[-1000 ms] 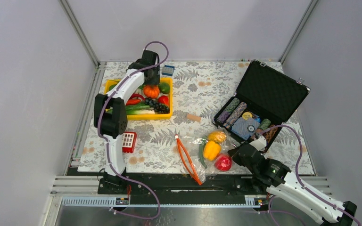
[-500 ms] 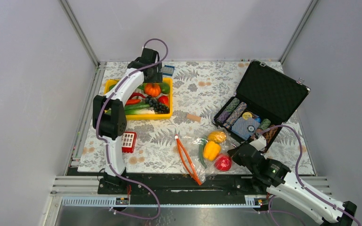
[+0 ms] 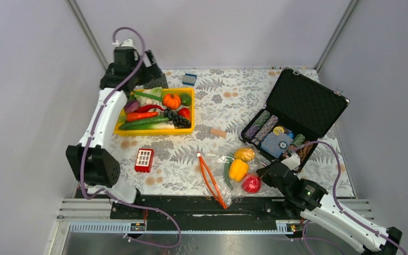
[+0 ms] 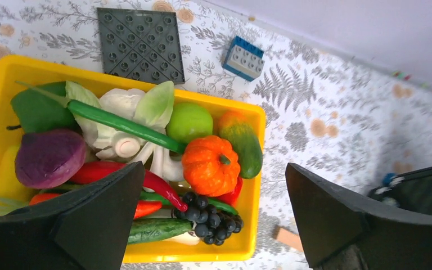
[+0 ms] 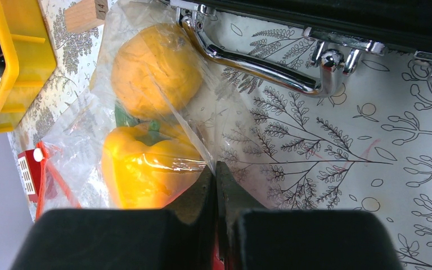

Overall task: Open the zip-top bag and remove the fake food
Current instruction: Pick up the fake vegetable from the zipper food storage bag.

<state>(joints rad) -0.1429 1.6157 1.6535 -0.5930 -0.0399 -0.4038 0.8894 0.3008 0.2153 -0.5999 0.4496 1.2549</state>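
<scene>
Mostly shiny plastic on your table, plus a bit of chrome and wood

Your zip-top bag (image 5: 118,118) was thin clear film, crinkled and catching glare. Through it you saw a smooth, glossy yellow bell pepper (image 5: 146,169) and a duller, dimpled orange fruit (image 5: 154,67). The apple (image 3: 251,184) looked like slick red plastic. The case handle (image 5: 259,67) was polished, chrome-like metal, and the case lining (image 3: 308,101) was matt black and bumpy, foam by the look of it. Your table cover (image 5: 343,169) was a flat, low-sheen print, and the little block (image 5: 85,16) showed bare wood grain. On your left wrist view, the yellow bin (image 4: 50,70) was smooth plastic, the pumpkin (image 4: 210,165) and grapes (image 4: 205,219) were glossy, and the gray studded plate (image 4: 139,45) was matt.
</scene>
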